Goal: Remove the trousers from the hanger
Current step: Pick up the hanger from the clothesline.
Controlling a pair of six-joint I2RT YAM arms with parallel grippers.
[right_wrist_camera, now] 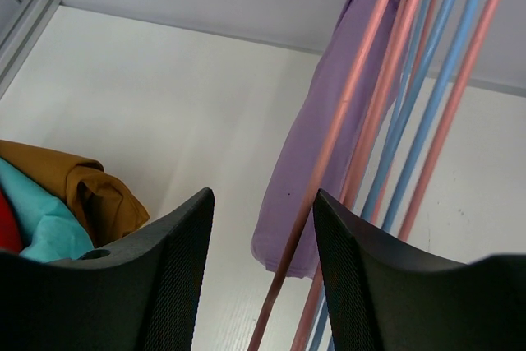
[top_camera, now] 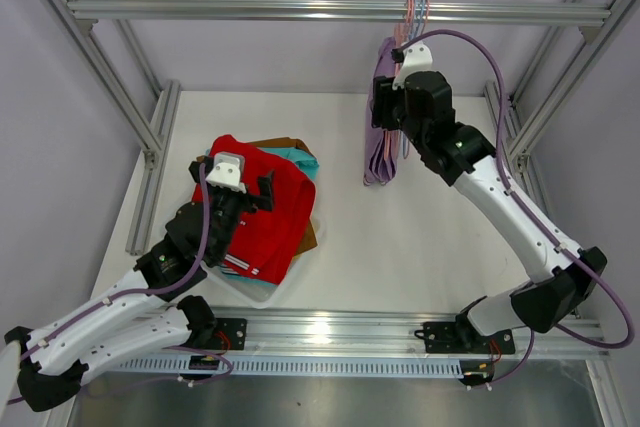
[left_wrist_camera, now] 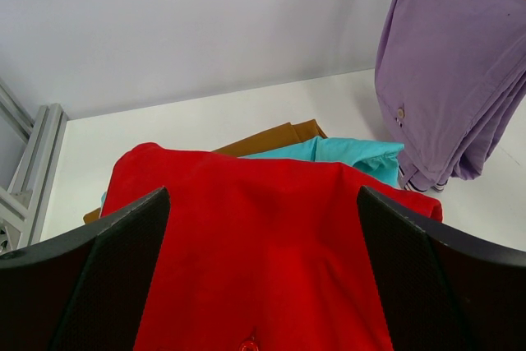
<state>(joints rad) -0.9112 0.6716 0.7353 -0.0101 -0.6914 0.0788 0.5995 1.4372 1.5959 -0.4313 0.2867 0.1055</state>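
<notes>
The lilac trousers (top_camera: 378, 152) hang folded over pink and blue hangers (top_camera: 413, 17) hooked on the top rail. My right gripper (top_camera: 390, 107) is open beside them, up near the hangers. In the right wrist view a pink hanger rod (right_wrist_camera: 362, 145) runs between its spread fingers, with the lilac trousers (right_wrist_camera: 316, 137) behind. The red trousers (top_camera: 265, 232) lie on top of a pile, with the teal trousers (top_camera: 300, 159) and brown trousers (top_camera: 280, 144) underneath. My left gripper (top_camera: 255, 197) is wide open well above the red trousers (left_wrist_camera: 263, 228) and holds nothing. The yellow trousers are hidden.
The aluminium top rail (top_camera: 340, 10) spans the back. Frame posts (top_camera: 150, 147) stand at the left and right of the white table (top_camera: 400, 237). A white edge (top_camera: 250, 292) shows under the pile's near side.
</notes>
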